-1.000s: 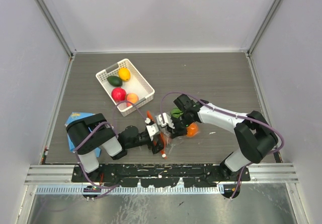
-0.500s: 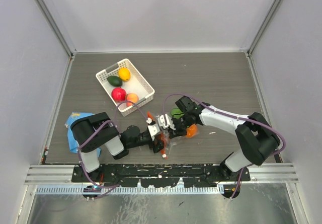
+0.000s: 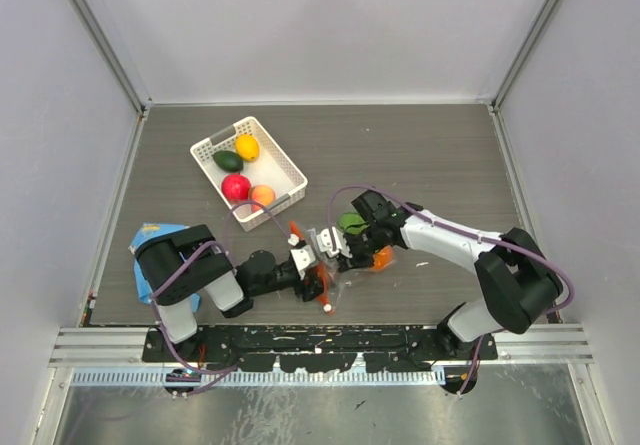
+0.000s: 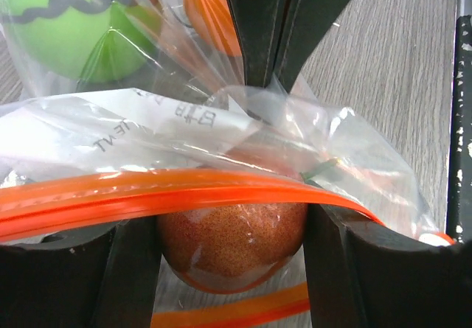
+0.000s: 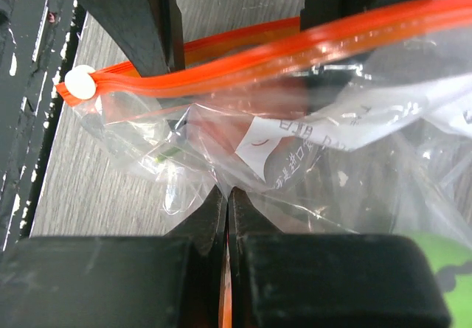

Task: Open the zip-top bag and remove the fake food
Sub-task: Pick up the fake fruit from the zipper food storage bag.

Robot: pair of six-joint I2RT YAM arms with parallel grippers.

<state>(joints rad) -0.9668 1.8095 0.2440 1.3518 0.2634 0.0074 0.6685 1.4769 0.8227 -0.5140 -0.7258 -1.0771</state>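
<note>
**Left gripper** (image 4: 231, 228): the jaws have narrowed over the last second. They now flank the brown fruit (image 4: 230, 250), which fills the gap between them, just under the zip strip (image 4: 147, 192). Both faces appear to touch it, but a firm clamp cannot be confirmed.

**Right gripper** (image 5: 227, 199): the jaws are together, pinching the film of the zip-top bag (image 5: 310, 144) just beyond that fruit.

**Bag contents:** the green fruit (image 4: 70, 29) and orange fruit (image 4: 206, 11) lie deeper in the bag, past the right jaws.

**Other fake food** (image 3: 236, 186): it sits in the basket (image 3: 283, 153), well apart from both grippers.

**Judgement:** the brown fruit is likely next out.

Clear zip-top bag (image 4: 354, 158) with orange zip strip (image 4: 147, 192), speckled brown fruit (image 4: 232, 239), green fruit (image 4: 66, 33) with dark wavy line
</note>
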